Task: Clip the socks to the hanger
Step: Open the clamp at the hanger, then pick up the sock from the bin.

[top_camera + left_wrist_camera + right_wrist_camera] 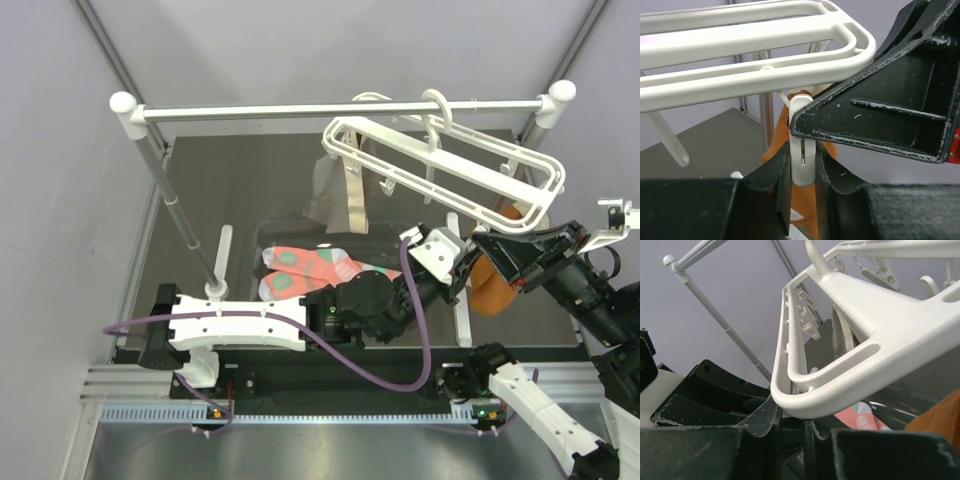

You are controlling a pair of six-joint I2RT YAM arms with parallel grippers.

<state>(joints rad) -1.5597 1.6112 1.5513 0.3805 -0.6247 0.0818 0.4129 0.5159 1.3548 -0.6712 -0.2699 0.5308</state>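
Observation:
The white hanger (450, 165) hangs tilted from the metal rail, at the upper right. In the left wrist view my left gripper (803, 159) is shut on one of its small white clips (802, 172), just under the hanger frame (740, 75). My right gripper (492, 250) meets the same spot from the right; its black finger (890, 105) touches the clip's top. In the right wrist view its jaws (792, 422) stand almost closed under the hanger's end (865, 340), and the contact is mostly hidden. The pink socks (310, 270) lie flat on the table under the left arm.
A rust-orange cloth (492, 285) hangs just behind the clip. A beige cloth (335, 190) hangs from the hanger's left part. The metal rail (330, 110) with white ball ends spans the back on two posts. A dark tray (262, 235) lies under the socks.

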